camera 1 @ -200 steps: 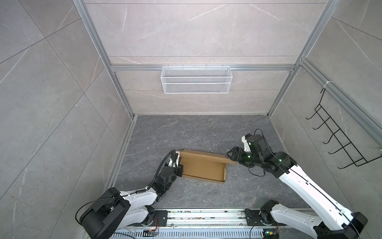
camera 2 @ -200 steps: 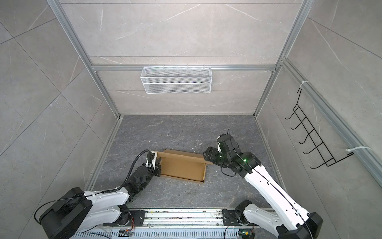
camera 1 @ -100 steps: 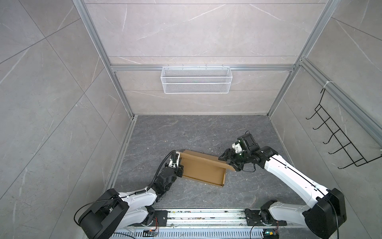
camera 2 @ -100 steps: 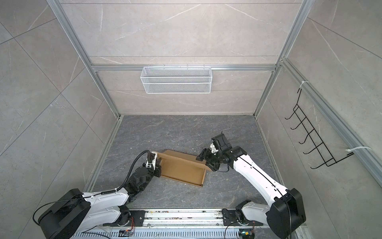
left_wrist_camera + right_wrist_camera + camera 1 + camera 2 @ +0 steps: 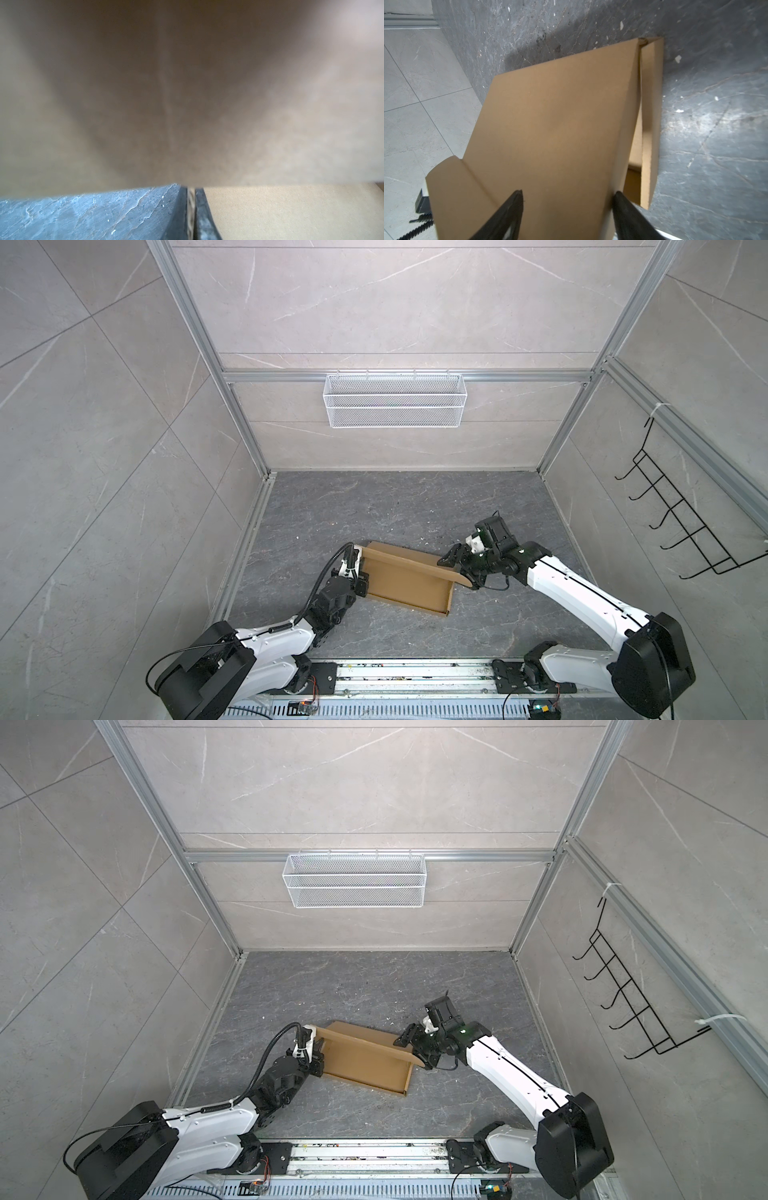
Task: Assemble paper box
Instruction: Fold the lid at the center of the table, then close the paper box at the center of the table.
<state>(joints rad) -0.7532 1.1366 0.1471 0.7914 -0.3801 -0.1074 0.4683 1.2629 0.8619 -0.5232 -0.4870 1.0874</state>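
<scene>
— Paper box [image 5: 405,591]: where?
— Down on the dark grey stone surface [image 5: 395,506], lying between the left fingers [image 5: 178,218] and the right fingers [image 5: 508,216]. Visible in both top views.
— Shape?
— Plain brown corrugated cardboard. Shallow rectangular tray with low walls standing and one long panel tilted up, running from the left fingers across to the right fingers.
— Left fingers?
— Pressed together on the short end on their own side, pinching the fluted cardboard edge. In the left wrist view, tan cardboard to one side of them, bare surface to the other, blurred brown cardboard filling the rest.
— Right fingers?
— Spread wide at the opposite short end, at the end of the tilted panel. In the right wrist view, one in front of the panel's flat face, the other beside its folded long edge. Not closed on anything. Touching the cardboard or just clear of it: cannot tell.
— Anything else?
— White wire mesh basket [image 5: 395,406] hung on the back wall [image 5: 395,302], well beyond both pairs of fingers. Black wire hook rack [image 5: 690,518] on the side wall [image 5: 706,385], on the right fingers' side. Pale specks [image 5: 678,59] scattered on the surface near the right fingers.
</scene>
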